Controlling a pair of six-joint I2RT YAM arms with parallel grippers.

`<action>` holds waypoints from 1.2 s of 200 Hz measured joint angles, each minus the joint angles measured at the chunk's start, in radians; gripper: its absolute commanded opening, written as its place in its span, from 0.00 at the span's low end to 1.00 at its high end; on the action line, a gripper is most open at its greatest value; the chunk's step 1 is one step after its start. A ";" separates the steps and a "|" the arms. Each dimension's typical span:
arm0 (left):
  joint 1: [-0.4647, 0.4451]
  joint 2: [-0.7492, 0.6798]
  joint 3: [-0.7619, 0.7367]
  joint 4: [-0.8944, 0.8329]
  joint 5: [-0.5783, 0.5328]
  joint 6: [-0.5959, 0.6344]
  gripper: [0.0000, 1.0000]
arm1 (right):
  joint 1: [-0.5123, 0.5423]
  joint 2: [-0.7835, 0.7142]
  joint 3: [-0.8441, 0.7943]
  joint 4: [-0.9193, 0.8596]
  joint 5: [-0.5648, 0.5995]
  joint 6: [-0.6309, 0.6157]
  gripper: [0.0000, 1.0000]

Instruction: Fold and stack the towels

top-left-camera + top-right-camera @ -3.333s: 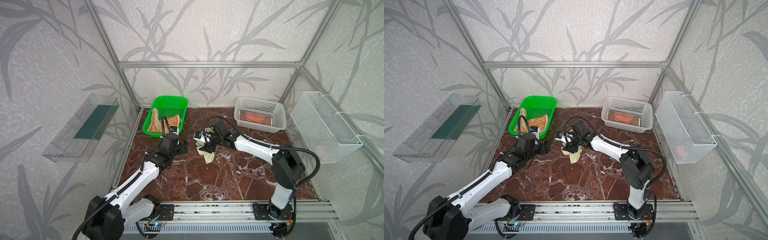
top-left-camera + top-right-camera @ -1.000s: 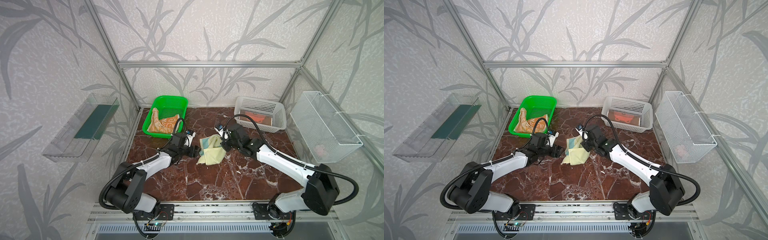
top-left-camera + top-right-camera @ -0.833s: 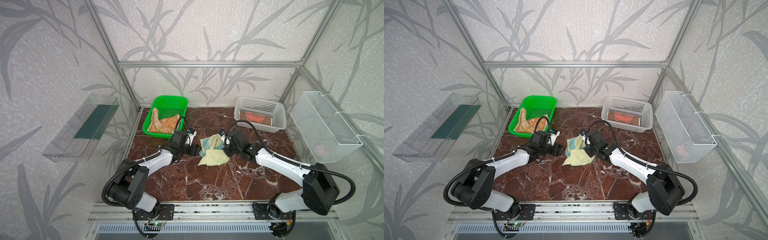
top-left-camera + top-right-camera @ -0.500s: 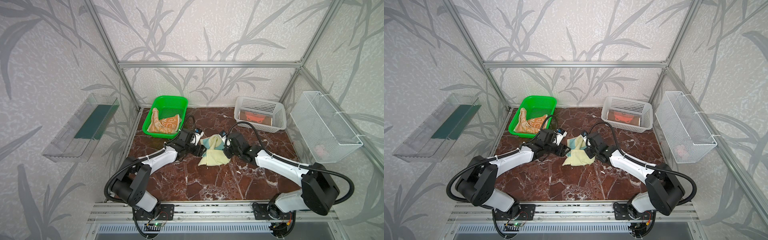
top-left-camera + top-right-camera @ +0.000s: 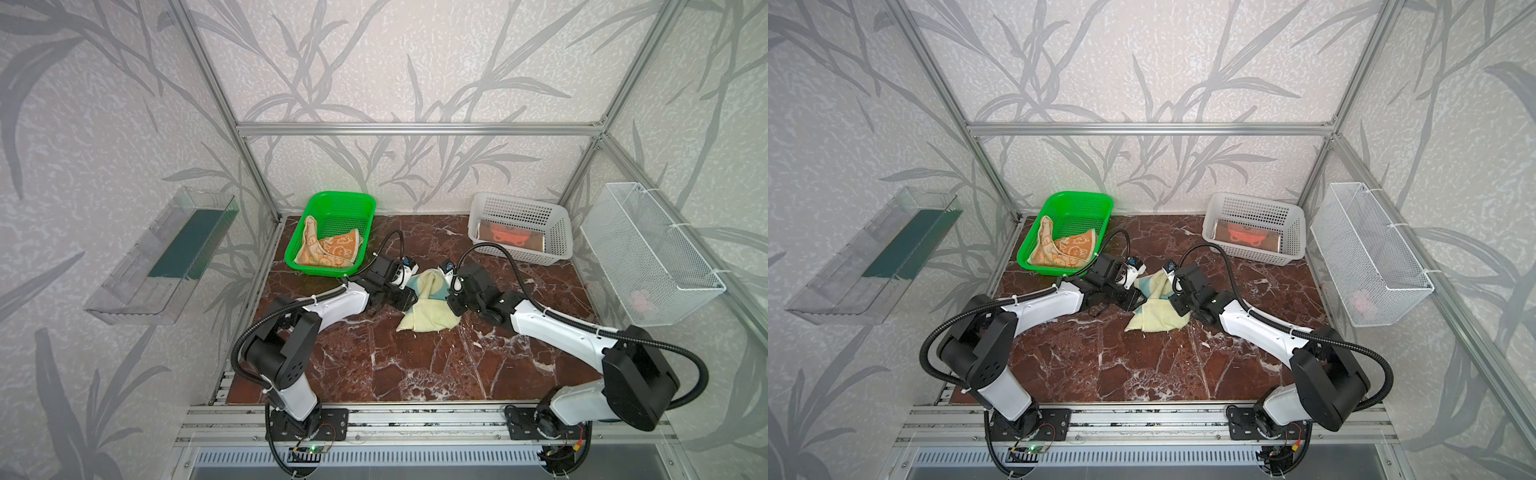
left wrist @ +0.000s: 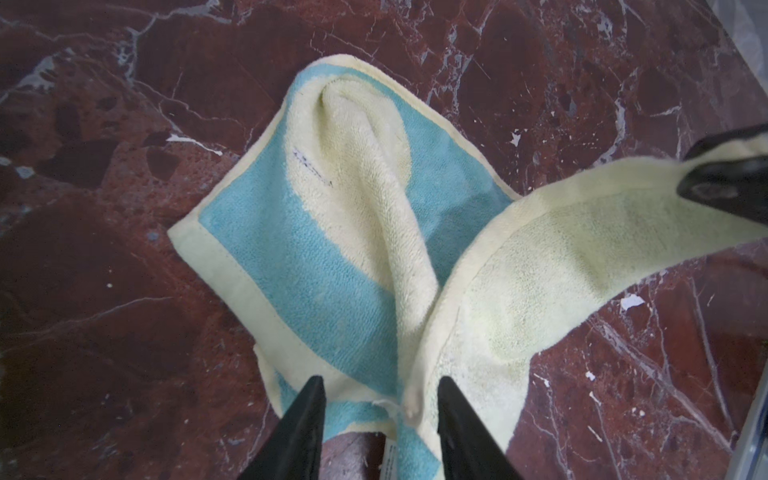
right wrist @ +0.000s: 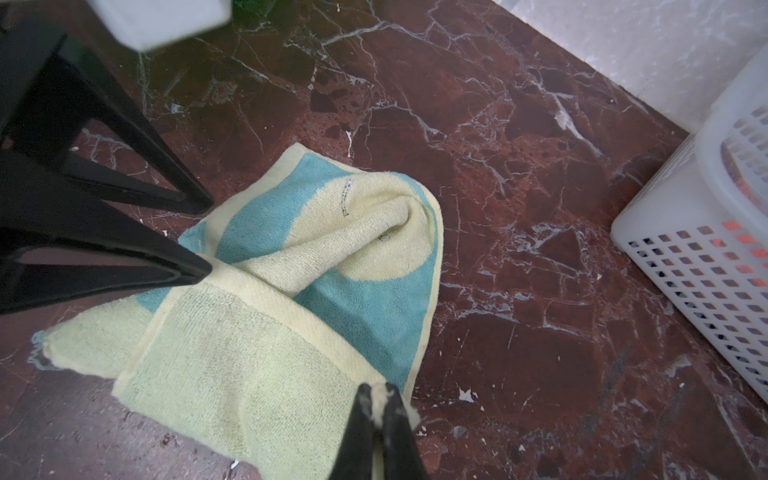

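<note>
Top views, towels: we count three: a yellow towel (image 5: 428, 318) crumpled on the table (image 5: 374, 365), a patterned towel (image 5: 332, 251) in the green basket (image 5: 338, 193), and an orange towel (image 5: 507, 235) half hidden in the white basket (image 5: 561, 245).
Top views, grippers: the left gripper (image 5: 411, 300) and right gripper (image 5: 452, 303) flank the yellow towel; we cannot make out their jaws here.
Left wrist: we see the left gripper (image 6: 379, 380) with jaws apart, astride a towel edge, its fingers cut off by the frame.
Right wrist: the right gripper (image 7: 379, 390) has its jaws together, pinching a yellow corner; the white basket (image 7: 685, 257) is cut off.
</note>
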State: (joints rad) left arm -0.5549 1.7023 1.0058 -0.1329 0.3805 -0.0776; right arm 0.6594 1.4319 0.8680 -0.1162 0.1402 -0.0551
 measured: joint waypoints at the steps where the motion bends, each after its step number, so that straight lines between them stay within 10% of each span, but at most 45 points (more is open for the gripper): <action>1: 0.000 0.001 0.001 0.000 0.000 -0.001 0.41 | 0.000 0.000 0.000 0.000 0.000 0.000 0.00; 71: -0.021 0.040 0.022 -0.026 0.030 -0.002 0.27 | 0.000 0.000 -0.001 0.000 0.000 0.002 0.00; 117: -0.030 0.050 0.031 -0.034 0.039 -0.003 0.00 | -0.001 0.000 -0.003 0.001 0.000 0.003 0.00; 240: -0.033 -0.095 0.014 -0.156 -0.308 -0.013 0.00 | -0.076 0.028 -0.011 -0.051 -0.054 0.070 0.12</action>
State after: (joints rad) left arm -0.5880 1.6073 1.0203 -0.2886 0.0727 -0.0910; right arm 0.5838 1.4601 0.8570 -0.1669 0.0864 0.0151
